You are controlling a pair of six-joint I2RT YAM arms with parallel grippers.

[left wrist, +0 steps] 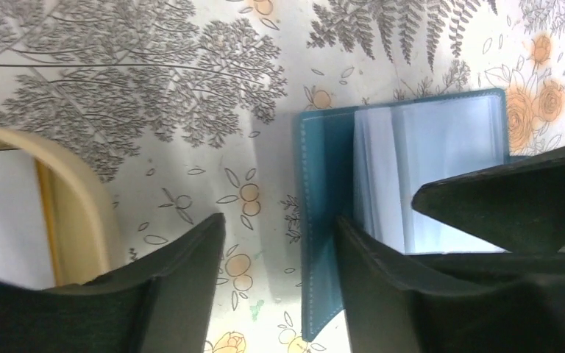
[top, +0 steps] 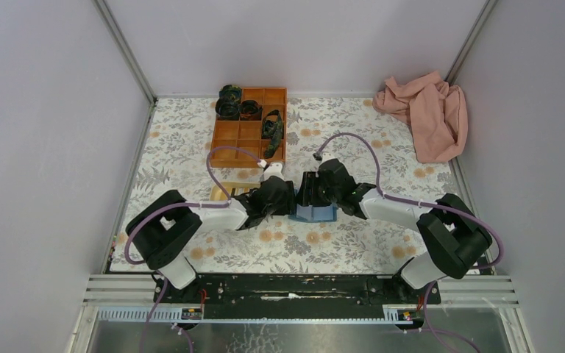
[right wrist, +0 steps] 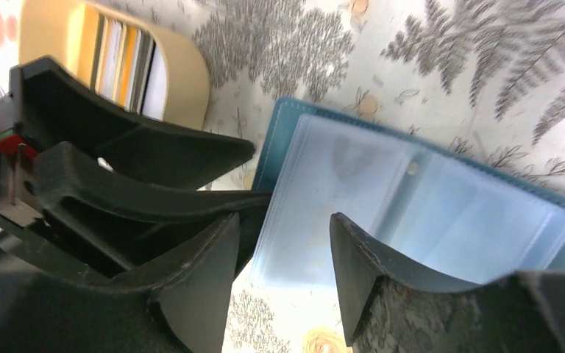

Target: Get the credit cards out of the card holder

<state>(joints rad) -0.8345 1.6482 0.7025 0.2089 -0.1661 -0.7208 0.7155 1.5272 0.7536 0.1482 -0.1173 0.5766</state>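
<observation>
- Left gripper point(left wrist: 279, 276): jaws apart, nothing between them. The open holder point(left wrist: 324, 184) lies flat on the table just right of the gap, its blue edge against the right finger.
- Right gripper point(right wrist: 279, 272): jaws apart over the holder's clear sleeves, one sleeve corner below the gap. Whether it touches them, I cannot tell.
- Tray point(left wrist: 81, 213): just left of the left gripper, with cards point(right wrist: 125, 62) in it.

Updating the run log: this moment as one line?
card holder: open on table | left claw: open, at its edge | right claw: open, over clear sleeves | yellow tray: cards inside
</observation>
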